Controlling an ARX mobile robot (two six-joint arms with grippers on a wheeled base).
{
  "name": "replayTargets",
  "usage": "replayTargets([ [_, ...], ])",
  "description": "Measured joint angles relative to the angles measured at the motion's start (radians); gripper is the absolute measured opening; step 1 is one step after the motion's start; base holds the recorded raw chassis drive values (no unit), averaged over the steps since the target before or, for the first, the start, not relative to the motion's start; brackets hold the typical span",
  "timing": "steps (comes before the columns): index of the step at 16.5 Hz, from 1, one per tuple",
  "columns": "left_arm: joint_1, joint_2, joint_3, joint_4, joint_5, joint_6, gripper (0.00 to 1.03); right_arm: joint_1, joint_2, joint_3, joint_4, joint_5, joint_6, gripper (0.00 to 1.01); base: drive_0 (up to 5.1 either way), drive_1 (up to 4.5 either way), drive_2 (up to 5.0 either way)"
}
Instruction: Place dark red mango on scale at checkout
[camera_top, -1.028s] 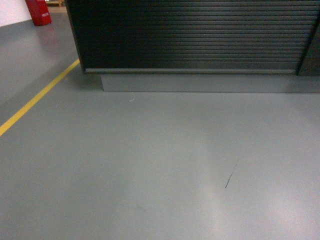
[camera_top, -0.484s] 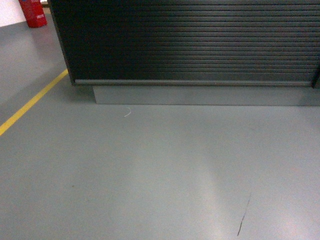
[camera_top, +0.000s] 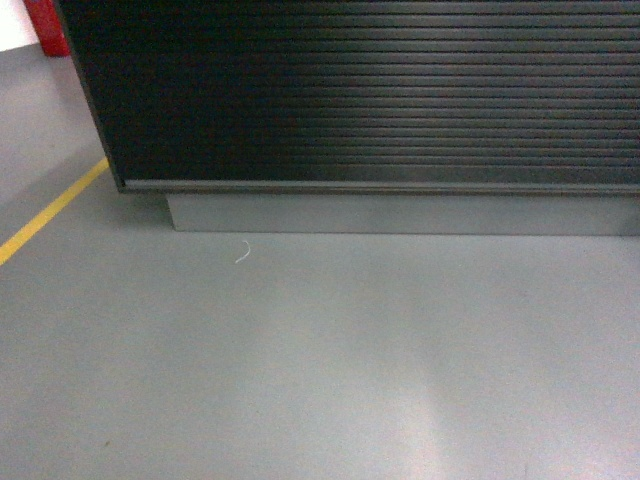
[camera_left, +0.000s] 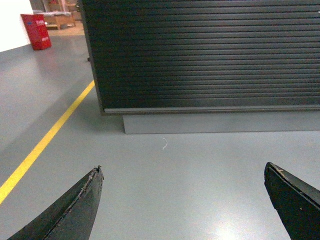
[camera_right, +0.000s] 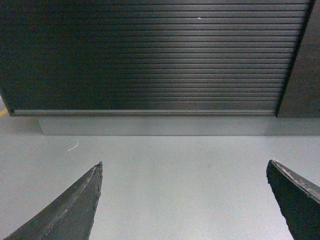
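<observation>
We face the checkout (camera_top: 370, 95) counter's ribbed front at twelve o'clock. Left fingers (camera_left: 75, 205) and right fingers (camera_right: 70, 205) are spread, holding nothing. Mango and scale are out of sight, so neither arm is nearer.

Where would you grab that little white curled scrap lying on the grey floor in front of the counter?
Pinch the small white curled scrap across the middle of its curve, coming straight down from above. It looks thin and lies flat on the grey floor, so no side offers purchase; it may prove too fine to grip.
</observation>
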Motion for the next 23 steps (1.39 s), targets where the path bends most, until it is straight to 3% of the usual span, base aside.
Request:
replayTargets([
  [23, 0.000, 0.000, 0.000, 0.002, -0.001, 0.000, 0.98, 0.000, 0.000, 0.000, 0.004, 0.001, 0.000, 0.98, 0.0, 4.32, -4.3],
])
